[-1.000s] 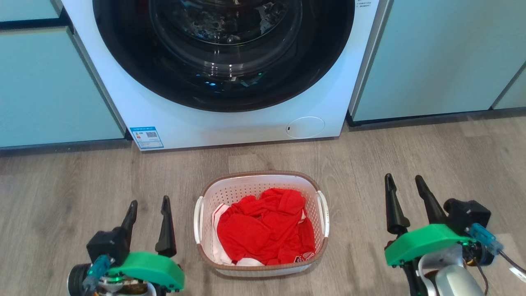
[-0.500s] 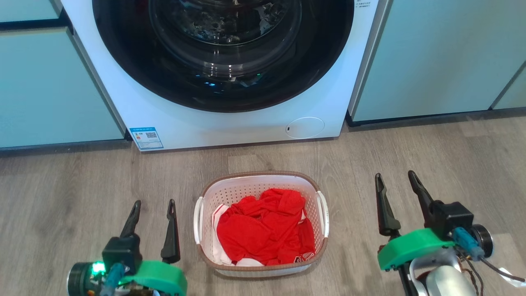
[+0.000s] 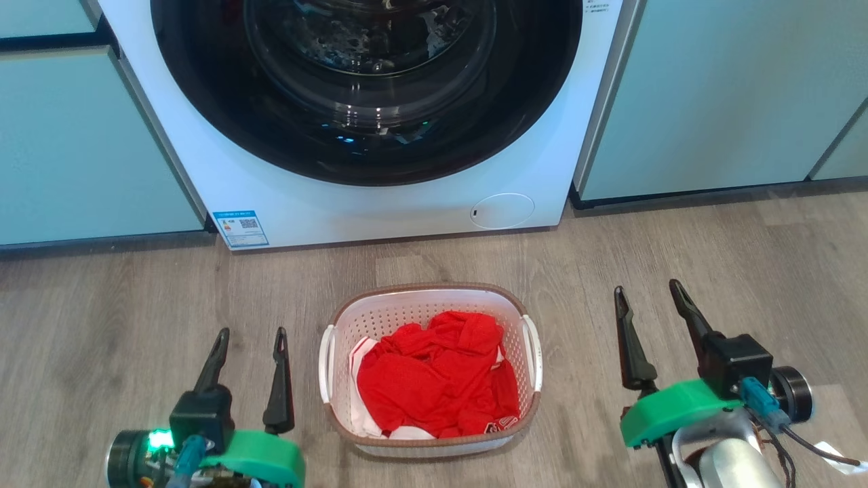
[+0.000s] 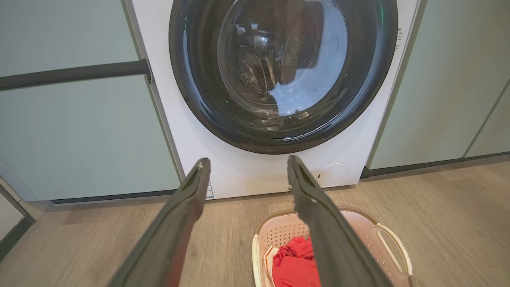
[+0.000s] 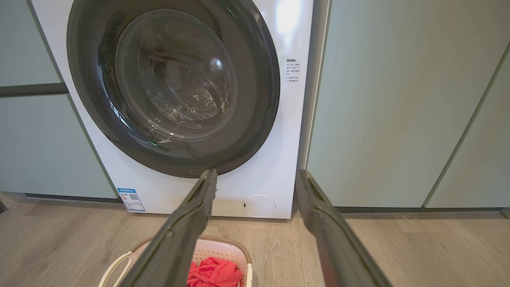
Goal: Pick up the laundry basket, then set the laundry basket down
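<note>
"Two pincers in shot. What were they up to?"

"Both mine, both spread wide and holding nothing! My left gripper (image 3: 251,333) and right gripper (image 3: 646,287) hung low over the floor (image 3: 712,257), fingers aimed at 12 o'clock, toward the washing machine (image 3: 380,210)."

"And the laundry basket (image 3: 420,287)?"

"Sat on the boards between them, red clothes (image 3: 434,383) heaped inside, short of the machine's door. From my left it lay at 3 o'clock, just beside the inner finger. From my right it lay around 8 o'clock, across a wider gap. Left was nearer, I reckoned."

"Its lie?"

"Left handle (image 3: 327,362) at its 9, right handle (image 3: 536,359) at its 3, one facing each pincer. Whether it ran longer 12-to-6, I couldn't call. My read: each arm had to swing inward to its handle, with nothing touched yet."
</note>
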